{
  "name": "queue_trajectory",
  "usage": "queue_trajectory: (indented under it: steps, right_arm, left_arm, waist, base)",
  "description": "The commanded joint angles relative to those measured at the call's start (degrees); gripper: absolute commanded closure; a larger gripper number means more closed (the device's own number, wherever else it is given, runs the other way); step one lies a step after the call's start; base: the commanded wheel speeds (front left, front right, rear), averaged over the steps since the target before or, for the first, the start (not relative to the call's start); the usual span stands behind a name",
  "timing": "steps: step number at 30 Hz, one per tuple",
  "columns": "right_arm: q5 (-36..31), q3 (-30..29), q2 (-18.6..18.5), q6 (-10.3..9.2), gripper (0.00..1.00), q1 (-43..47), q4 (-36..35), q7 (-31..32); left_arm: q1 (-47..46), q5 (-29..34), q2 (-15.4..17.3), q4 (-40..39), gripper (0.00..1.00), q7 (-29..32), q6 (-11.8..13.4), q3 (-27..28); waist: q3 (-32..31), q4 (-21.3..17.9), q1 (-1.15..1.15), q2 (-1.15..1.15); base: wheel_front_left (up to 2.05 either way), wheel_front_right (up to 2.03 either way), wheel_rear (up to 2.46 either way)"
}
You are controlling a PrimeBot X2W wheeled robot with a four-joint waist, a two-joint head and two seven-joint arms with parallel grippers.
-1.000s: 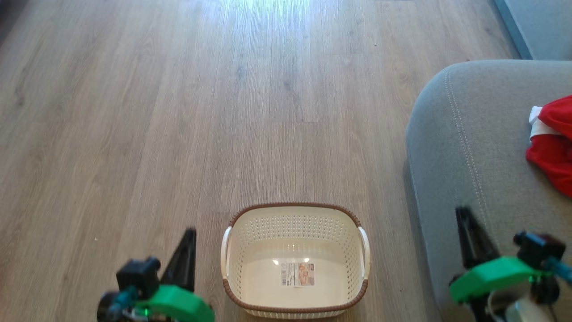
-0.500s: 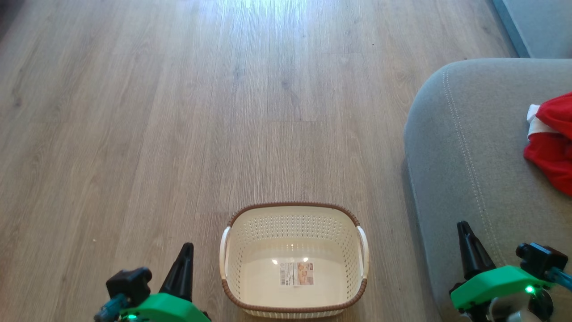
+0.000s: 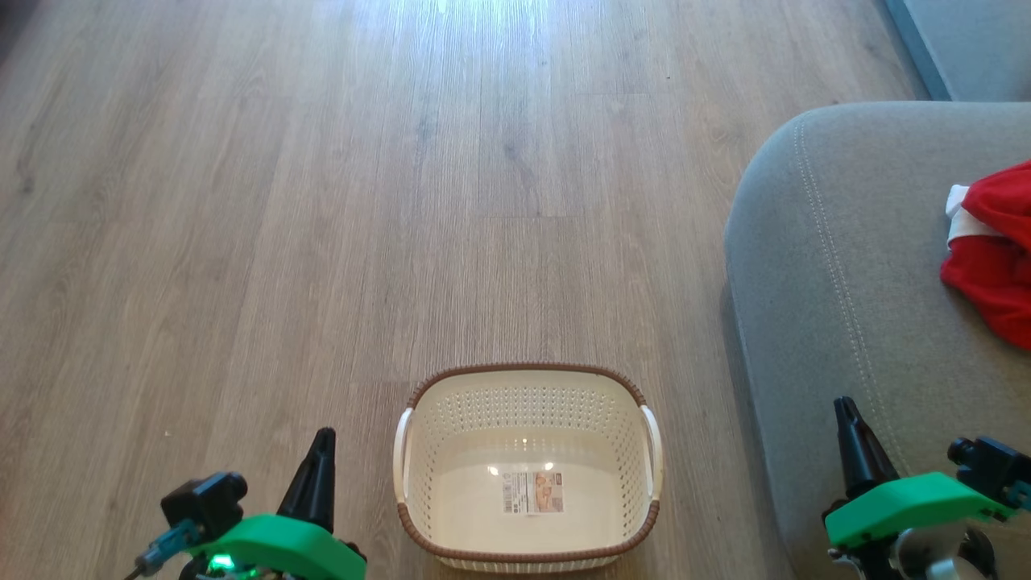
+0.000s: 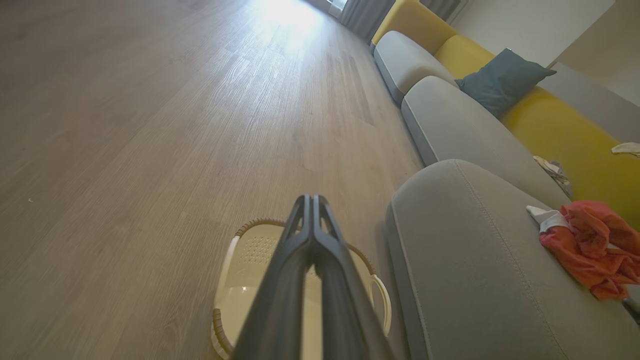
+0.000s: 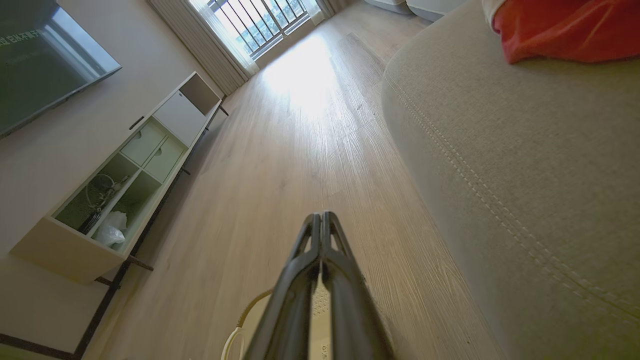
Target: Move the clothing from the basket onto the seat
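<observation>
The cream basket (image 3: 527, 395) with a brown rim stands on the wooden floor, holding nothing but a label sticker. Red clothing (image 3: 995, 254) with white trim lies bunched on the grey seat (image 3: 838, 266) at the right edge; it shows too in the left wrist view as clothing (image 4: 592, 247) on the seat (image 4: 465, 260), and in the right wrist view as clothing (image 5: 565, 27) on the seat (image 5: 540, 130). My left gripper (image 3: 324, 435) is shut, left of the basket. My right gripper (image 3: 842, 403) is shut with nothing in it, over the seat's front edge.
A yellow sofa back (image 4: 560, 130) with a blue-grey cushion (image 4: 502, 80) runs behind more grey seats. A low white TV cabinet (image 5: 125, 170) stands along the left wall under a screen. Wooden floor (image 3: 322, 201) stretches wide ahead of the basket.
The right gripper's jaws have closed and it has drawn back toward the lower edge. The left gripper has also sunk lower in view. The camera shifted slightly.
</observation>
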Motion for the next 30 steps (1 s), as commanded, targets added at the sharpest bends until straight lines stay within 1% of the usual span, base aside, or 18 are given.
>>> queue_trajectory:
  steps: [1,30]
  right_arm:
    - [1.5,-0.4,0.1,0.12,1.0,-3.1,-2.2,0.6]
    - [15.8,-3.1,1.9,0.23,1.0,-4.2,-3.5,5.5]
  left_arm:
    - [-2.8,-1.8,0.3,-1.5,1.0,0.4,-0.5,1.4]
    - [-4.8,-19.3,0.5,-1.2,1.0,5.0,-2.5,5.1]
  waist:
    - [0.0,0.0,0.0,0.0]
    - [0.3,-0.8,0.0,0.0]
  base:
    - [0.0,0.0,0.0]
    - [0.0,0.0,0.0]
